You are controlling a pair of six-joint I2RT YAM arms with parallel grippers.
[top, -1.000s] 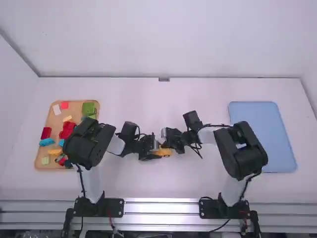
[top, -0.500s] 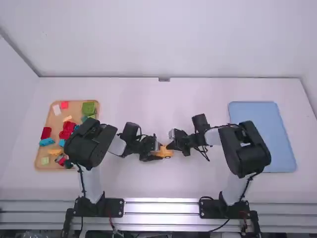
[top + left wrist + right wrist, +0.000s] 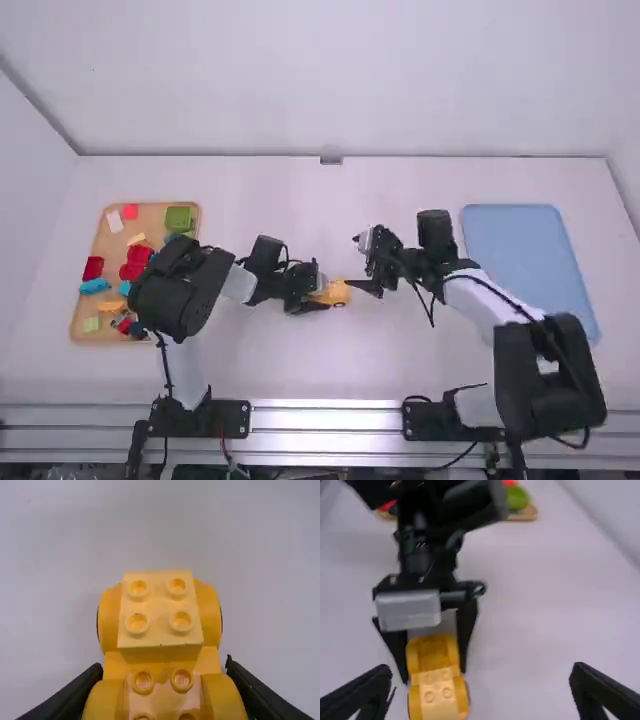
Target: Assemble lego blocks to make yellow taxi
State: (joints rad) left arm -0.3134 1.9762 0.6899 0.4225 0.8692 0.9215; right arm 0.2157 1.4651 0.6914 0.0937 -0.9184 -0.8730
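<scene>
Near the left edge of the desk [image 3: 270, 190], the wooden tray [image 3: 152, 218] is holding spare blocks, a yellow piece [image 3: 112, 306] among them. Between the left and right edges, the left pincer [image 3: 163, 664] is pinching the yellow car [image 3: 341, 293] by its sides, a pale block [image 3: 159, 632] sitting on top. Right of it, the right pincer [image 3: 481, 671] is hanging spread, well apart. The pressing-together step is probably finishing; the next move is likely calling for releasing the car level, then fetching another piece.
</scene>
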